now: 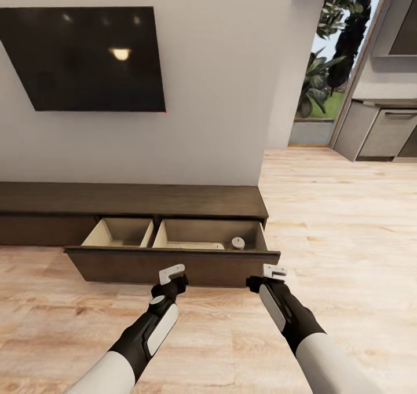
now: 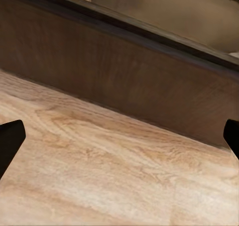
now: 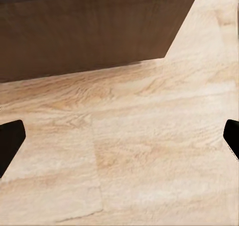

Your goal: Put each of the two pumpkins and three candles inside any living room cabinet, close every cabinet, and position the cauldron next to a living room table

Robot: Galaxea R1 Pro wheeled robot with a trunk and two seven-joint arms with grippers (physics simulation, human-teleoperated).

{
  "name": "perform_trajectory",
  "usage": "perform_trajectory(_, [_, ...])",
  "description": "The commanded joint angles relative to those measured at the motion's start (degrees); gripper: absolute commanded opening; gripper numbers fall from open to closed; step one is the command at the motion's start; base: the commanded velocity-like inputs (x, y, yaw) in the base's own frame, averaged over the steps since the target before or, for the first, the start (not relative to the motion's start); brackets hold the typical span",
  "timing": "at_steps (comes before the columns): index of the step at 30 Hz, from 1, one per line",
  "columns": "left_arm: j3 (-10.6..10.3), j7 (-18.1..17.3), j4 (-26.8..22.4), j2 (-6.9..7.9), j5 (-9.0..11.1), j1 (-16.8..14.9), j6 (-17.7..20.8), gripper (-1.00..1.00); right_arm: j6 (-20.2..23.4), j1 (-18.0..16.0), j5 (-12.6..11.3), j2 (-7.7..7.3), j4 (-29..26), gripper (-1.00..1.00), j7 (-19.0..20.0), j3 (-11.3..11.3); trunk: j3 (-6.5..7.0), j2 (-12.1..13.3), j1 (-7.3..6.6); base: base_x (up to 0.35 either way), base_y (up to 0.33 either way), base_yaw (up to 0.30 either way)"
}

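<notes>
Cabinet [image 1: 133, 200] first: a long, low dark-brown wooden unit against the white wall, under a black wall-mounted screen [image 1: 87, 58], with one wide drawer [image 1: 174, 264] pulled out over the pale plank floor [image 1: 347, 238]. That drawer has a flat, handleless dark front and pale wood insides split into two compartments. I count one candle [image 1: 238, 243], a short grey-beige stub, standing upright in the right-hand compartment near its front right corner; just beside it lies a flat pale shape [image 1: 194, 246] I cannot make out. The left compartment looks bare wood. Two arms reach toward the drawer front. The left end effector [image 1: 172, 274] hangs just short of the front panel, its black fingers spread and nothing between them; in the left wrist view the dark fingertips [image 2: 10, 141] sit wide apart over floor with the drawer front [image 2: 124, 81] ahead. The right end effector [image 1: 274, 271] hovers by the drawer's right corner, likewise spread and empty. Grey kitchen units [image 1: 382, 131] and greenery show beyond the doorway at right.
</notes>
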Motion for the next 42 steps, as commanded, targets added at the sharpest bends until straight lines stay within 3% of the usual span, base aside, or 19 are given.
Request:
perform_trajectory(1, [-0.24, 0.44, -0.1, 0.04, 0.22, -0.04, 0.11, 1.0, -1.53, -0.04, -0.48, -0.04, -0.07, 1.0, -0.54, 0.48, -0.24, -0.44, 0.22, 0.0, 0.0, 0.0])
perform_trajectory(4, [-0.26, 0.42, -0.09, 0.04, 0.17, -0.04, -0.03, 1.0, -5.29, -0.03, -0.15, -0.02, 0.01, 1.0, -0.57, 2.32, -0.78, -1.64, 0.88, 0.0, 0.0, 0.0])
perform_trajectory(9, [-0.37, 0.36, -0.08, 0.04, -0.02, -0.04, -0.07, 1.0, -6.95, -0.04, 0.06, 0.18, 0.27, 1.0, -0.6, 4.72, -1.67, -3.65, 1.98, 0.0, 0.0, 0.0])
perform_trajectory(17, [-0.28, 0.35, -0.08, 0.02, -2.51, -0.04, -0.14, 1.0, -8.47, -0.03, 0.03, 0.66, 0.3, 1.0, -0.6, 5.34, -3.11, -6.86, 3.73, 0.0, 0.0, 0.0])
perform_trajectory(31, [-0.14, 0.39, -0.08, 0.02, -2.77, -0.04, -0.16, 1.0, -11.92, -0.04, -0.2, 0.91, 0.7, 1.0, -0.6, 6.93, -5.62, -12.47, 6.81, 0.0, 0.0, 0.0])
perform_trajectory(42, [-0.3, 0.44, -0.08, 0.04, -2.8, -0.04, -0.14, 1.0, -12.36, -0.04, -0.2, 3.43, 2.91, 1.0, -0.6, 6.89, -7.6, -16.88, 9.22, 0.0, 0.0, 0.0])
